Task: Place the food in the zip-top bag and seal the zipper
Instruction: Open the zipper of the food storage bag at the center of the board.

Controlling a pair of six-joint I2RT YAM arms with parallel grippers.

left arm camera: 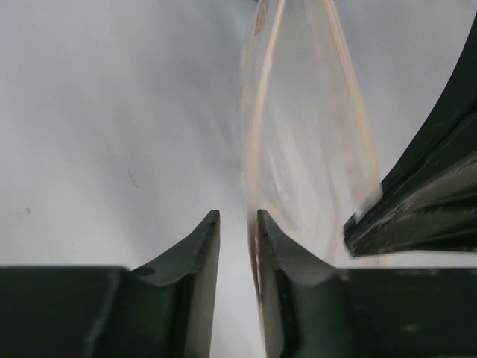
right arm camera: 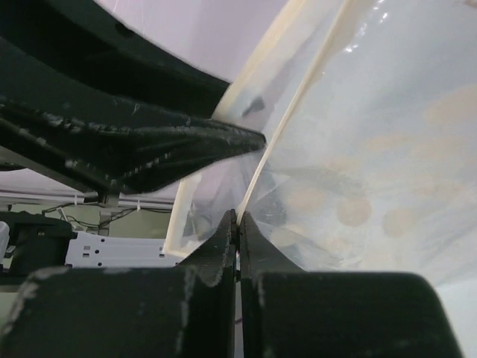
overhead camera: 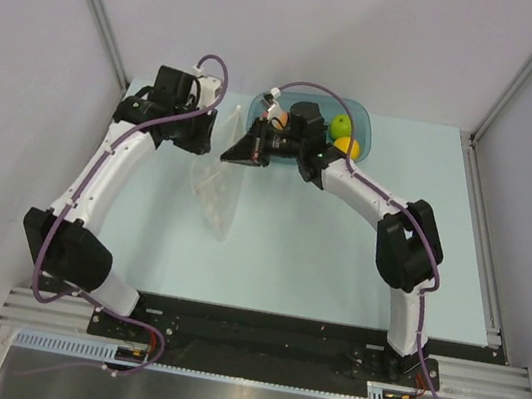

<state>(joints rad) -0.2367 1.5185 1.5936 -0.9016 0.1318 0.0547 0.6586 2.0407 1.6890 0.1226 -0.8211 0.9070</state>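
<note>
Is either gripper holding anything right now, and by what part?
The right gripper is shut on the zip-top bag at its pale zipper strip. The left gripper straddles the bag's edge, but a slit shows; its grip cannot be told.

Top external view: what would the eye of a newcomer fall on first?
The two arms meet left of centre over the clear zip-top bag, which the right gripper pinches by its edge. Just behind them, bright toy fruits lie in a teal tub at the far side.
</note>
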